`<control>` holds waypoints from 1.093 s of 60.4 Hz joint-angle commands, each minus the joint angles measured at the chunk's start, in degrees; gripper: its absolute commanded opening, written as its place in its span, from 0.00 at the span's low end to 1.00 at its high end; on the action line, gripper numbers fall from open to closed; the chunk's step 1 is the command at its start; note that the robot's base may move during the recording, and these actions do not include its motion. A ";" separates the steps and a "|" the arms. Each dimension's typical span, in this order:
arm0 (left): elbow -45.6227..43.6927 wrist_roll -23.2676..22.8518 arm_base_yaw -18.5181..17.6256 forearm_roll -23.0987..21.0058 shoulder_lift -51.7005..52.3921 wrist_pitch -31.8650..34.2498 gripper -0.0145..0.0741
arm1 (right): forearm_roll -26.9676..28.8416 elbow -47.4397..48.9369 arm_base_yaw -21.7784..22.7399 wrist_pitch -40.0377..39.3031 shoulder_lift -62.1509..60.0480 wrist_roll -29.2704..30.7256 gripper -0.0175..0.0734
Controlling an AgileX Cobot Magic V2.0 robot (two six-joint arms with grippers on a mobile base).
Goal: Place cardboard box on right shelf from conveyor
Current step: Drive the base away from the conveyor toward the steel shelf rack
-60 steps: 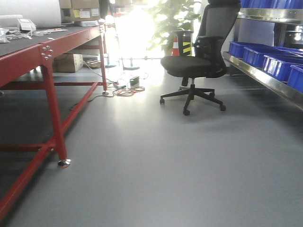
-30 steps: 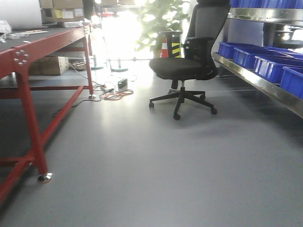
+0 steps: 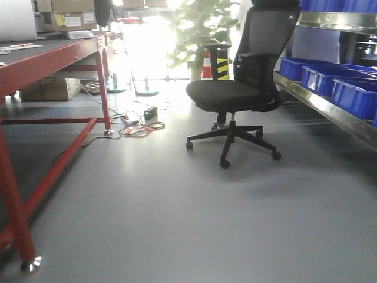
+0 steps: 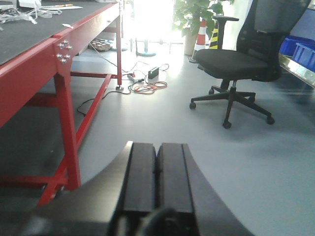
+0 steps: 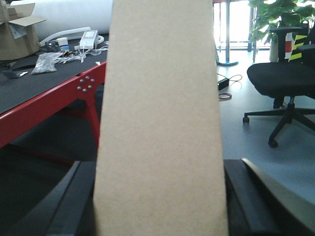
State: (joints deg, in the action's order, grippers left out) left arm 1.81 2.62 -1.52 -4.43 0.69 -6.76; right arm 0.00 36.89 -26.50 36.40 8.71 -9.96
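Standing upright in the right gripper [image 5: 160, 216], the box [image 5: 160, 98] is clamped by its slim sides, with the jaws spread only to its width. A narrow grip like this is judged to hold the flat box steady in transit, though the middle of the wrist view is blocked by it. The box is thus off the conveyor [image 3: 41, 59], which is seen at the left, and not yet on the shelf [image 3: 330, 106], which is seen at the right under blue bins [image 3: 353, 94]. The left gripper [image 4: 156, 182] is pressed shut with nothing in it, probably tucked low to be kept out of the way. A chair [image 3: 235, 94] is parked near the shelf, so a clear approach has to be chosen.
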 commanded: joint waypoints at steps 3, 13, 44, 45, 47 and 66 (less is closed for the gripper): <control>0.47 0.01 -0.38 -0.34 0.93 4.87 0.03 | 0.00 1.49 0.31 -5.86 0.80 0.62 0.33; 0.47 0.01 -0.38 -0.34 0.93 4.87 0.03 | 0.00 1.49 0.31 -5.86 0.80 0.62 0.33; 0.47 0.01 -0.27 -0.34 0.93 4.87 0.03 | 0.00 1.49 0.26 -5.85 0.80 0.62 0.33; 0.47 0.01 -0.10 -0.34 0.93 4.87 0.03 | 0.00 1.49 0.26 -5.85 0.80 0.62 0.33; 0.47 0.01 0.14 -0.34 0.93 4.87 0.03 | 0.00 1.49 0.26 -5.85 0.80 0.62 0.33; 0.47 0.01 0.45 -0.34 0.93 4.87 0.03 | 0.00 1.49 0.26 -5.85 0.80 0.62 0.33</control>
State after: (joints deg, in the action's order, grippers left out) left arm 1.81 2.62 -1.18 -4.43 0.69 -6.76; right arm 0.00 36.89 -26.50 36.40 8.71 -9.96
